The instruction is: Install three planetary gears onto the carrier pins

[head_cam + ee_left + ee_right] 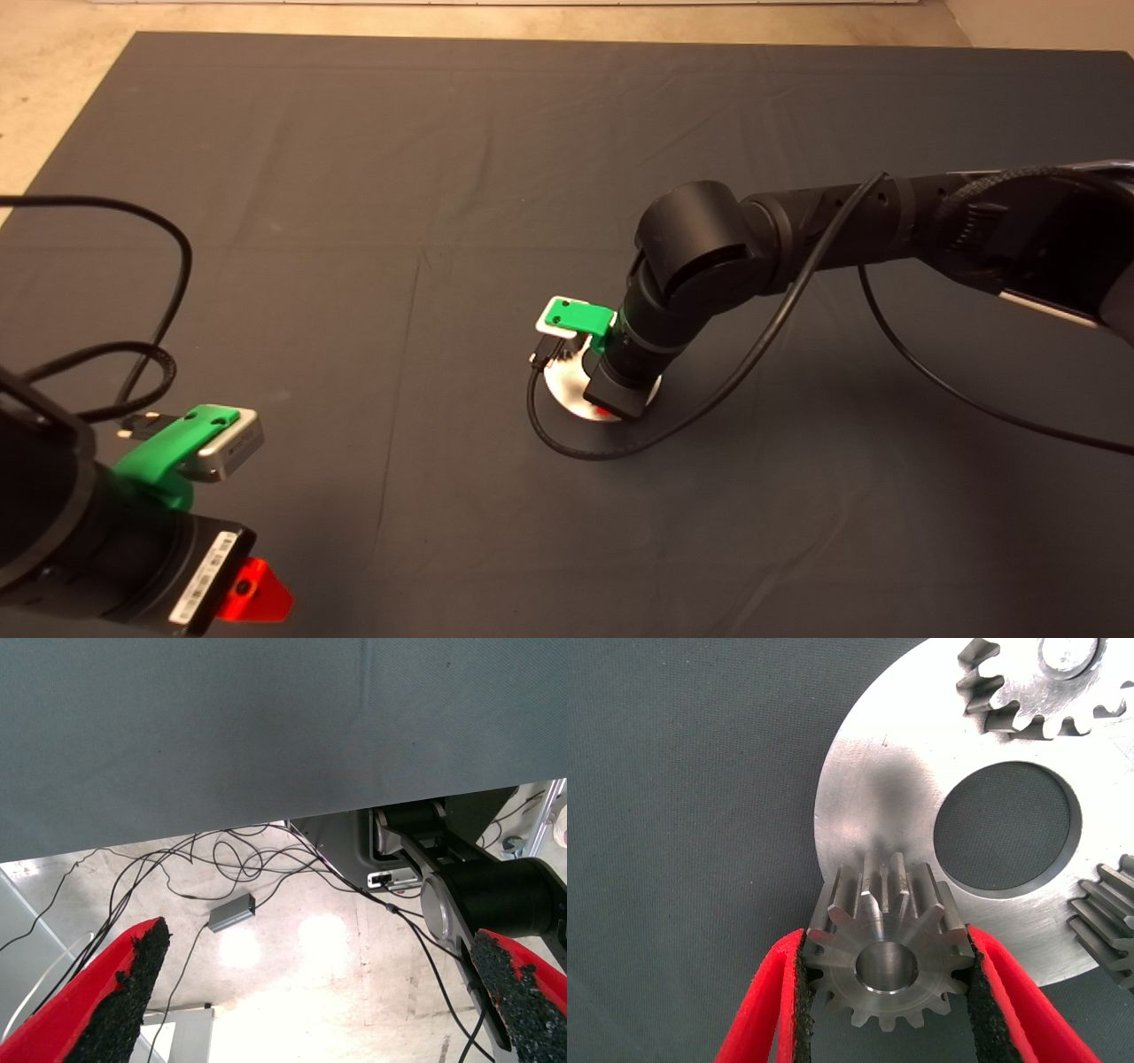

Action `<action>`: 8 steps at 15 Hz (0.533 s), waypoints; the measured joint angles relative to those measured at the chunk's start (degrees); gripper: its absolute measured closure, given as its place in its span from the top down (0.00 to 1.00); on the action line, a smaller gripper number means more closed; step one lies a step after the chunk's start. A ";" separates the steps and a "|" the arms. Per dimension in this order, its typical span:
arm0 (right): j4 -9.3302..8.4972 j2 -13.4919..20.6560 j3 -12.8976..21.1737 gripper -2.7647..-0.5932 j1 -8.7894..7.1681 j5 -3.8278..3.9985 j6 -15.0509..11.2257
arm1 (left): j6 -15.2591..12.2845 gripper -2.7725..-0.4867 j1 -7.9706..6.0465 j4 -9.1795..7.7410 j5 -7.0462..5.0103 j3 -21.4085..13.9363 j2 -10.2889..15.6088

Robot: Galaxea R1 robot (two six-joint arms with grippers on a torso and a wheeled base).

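Dark mat (354, 177) covering the counter, lightly creased, pale floor (53, 80) beyond its far and left edges. Wide bare cloth all around. Near the middle, right pincer (888, 992) closed on one gear (888, 943), held at the rim of the silver disc (877, 788). Two other gears (1036, 682) (1109, 921) sitting on the disc already, one with its pin (1068, 651) showing. Left pincer (319, 992) parked at the lower left edge, fingers (115, 992) spread wide, holding nothing, above floor with cables (230, 859).

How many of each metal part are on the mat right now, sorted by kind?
Gears: 3, namely the held gear, the top gear and the edge gear
Silver disc: 1
Total: 4
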State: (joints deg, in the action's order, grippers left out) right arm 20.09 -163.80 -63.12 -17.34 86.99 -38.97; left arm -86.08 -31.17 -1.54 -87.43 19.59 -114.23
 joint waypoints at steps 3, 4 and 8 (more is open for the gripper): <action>0.02 -0.01 0.00 0.16 0.09 0.00 0.02 | 0.00 0.87 0.00 0.00 0.00 0.00 0.02; 0.11 -0.01 0.01 0.16 0.17 0.00 0.02 | 0.02 0.87 0.00 0.00 0.00 0.00 0.12; 0.25 -0.03 0.09 0.16 0.22 0.02 0.11 | 0.00 0.87 0.00 -0.02 0.00 0.00 0.33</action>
State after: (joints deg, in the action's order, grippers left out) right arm 20.34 -163.84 -63.04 -17.12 87.01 -38.86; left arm -86.08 -31.17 -1.56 -87.43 19.59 -113.90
